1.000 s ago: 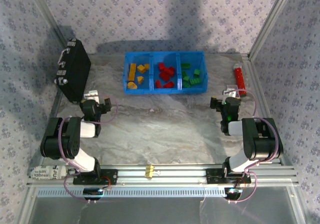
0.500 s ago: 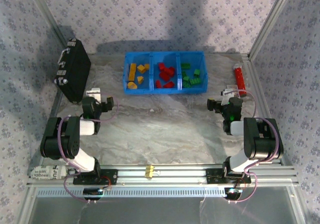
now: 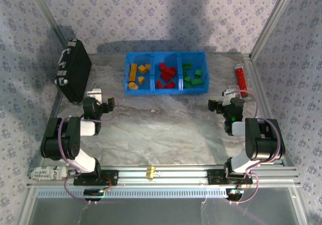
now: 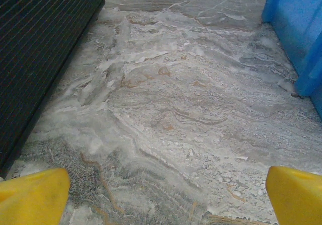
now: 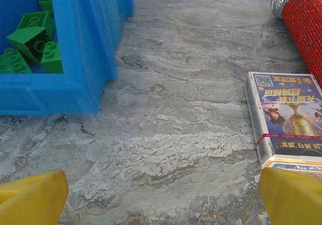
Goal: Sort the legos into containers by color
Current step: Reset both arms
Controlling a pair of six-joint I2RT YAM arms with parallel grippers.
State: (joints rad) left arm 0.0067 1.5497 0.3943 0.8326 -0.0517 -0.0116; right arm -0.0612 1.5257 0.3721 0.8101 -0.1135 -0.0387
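Legos [image 3: 166, 76] lie colour-sorted in the tray [image 3: 165, 54] at twelve o'clock, so left claw [image 3: 107, 103] and right claw [image 3: 213, 104] sit back, fingers apart and empty, seemingly finished.

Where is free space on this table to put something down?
Widest: bare marble in front of the blue tray, between left hand and right hand. Narrower: the strip between black case and tray. Crowded: the right edge, with red tube and small box.
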